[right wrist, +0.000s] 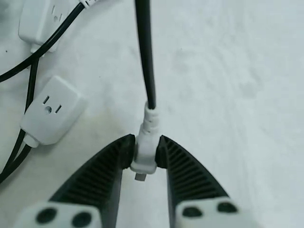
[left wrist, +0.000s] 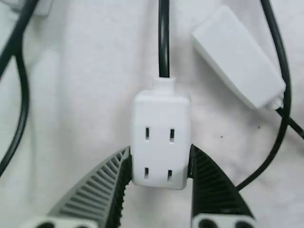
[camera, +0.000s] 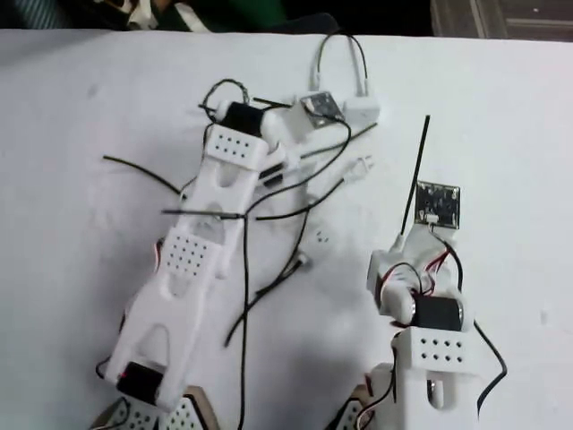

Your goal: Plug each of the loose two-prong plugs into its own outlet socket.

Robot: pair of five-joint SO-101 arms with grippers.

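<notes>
Bright, even light — soft faint shadows, glare off white table point(camera: 72, 269)

A white table point(camera: 63, 134) spreads under even light, its far edge meeting a dark strip point(camera: 385, 13).

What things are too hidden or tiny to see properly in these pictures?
- Right wrist view: the plug is pinched in the right end effector, so its prongs can't be counted.
- Left wrist view: the outlet block's black cord is cut off by the picture's edge.
- High view: the left arm mostly covers that outlet block.
- High view: the small white plug is too tiny to show prongs.
</notes>
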